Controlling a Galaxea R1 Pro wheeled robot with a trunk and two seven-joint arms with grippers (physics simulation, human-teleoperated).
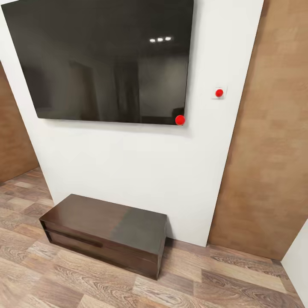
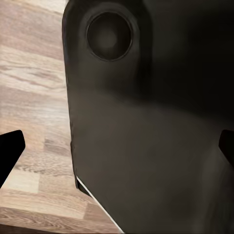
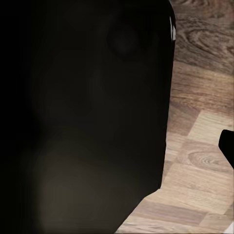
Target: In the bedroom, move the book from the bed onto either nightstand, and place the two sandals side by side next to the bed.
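Observation:
The book, the bed, the nightstand and the two sandals are out of view. My left gripper [image 2: 117, 148] is open: its dark fingertips [image 2: 9, 151] sit far apart at the two sides of the left wrist view, with nothing held. Behind them are a dark part of my own body [image 2: 146, 122] and the wood-plank floor [image 2: 34, 97]. One fingertip [image 3: 228, 146] of my right gripper [image 3: 117, 146] shows far out at the edge over the floor [image 3: 195, 161]. The other is lost against my dark body [image 3: 83, 122], and nothing is held.
I face a white wall [image 1: 141, 167] with a large black screen [image 1: 102, 55] and a small switch [image 1: 219, 93] marked with a red dot. A long, low dark brown bench [image 1: 107, 233] stands against the wall on the plank floor [image 1: 85, 282]. Brown wood panelling [image 1: 273, 149] is at the right.

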